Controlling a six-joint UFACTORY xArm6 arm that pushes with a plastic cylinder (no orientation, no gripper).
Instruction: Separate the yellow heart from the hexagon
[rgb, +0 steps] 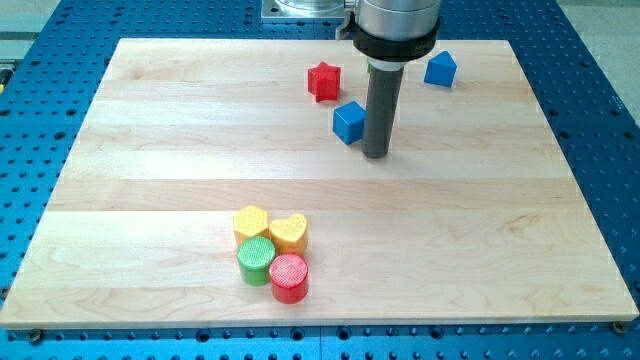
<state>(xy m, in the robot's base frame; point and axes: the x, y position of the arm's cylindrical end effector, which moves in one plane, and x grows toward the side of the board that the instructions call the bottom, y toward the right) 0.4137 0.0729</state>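
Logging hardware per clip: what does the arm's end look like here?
A straight, dark grey cylindrical rod hangs from a wider silver-grey metal housing ringed by a black collar. My tip is plain and blunt. No jaws, cables or markings show.

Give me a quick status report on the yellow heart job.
My tip down by the blue cube, far from the cluster. Yellow heart touching yellow hexagon, not yet separated. Green cylinder and red cylinder crowd their bottom side.

My tip (376, 155), rod upright.
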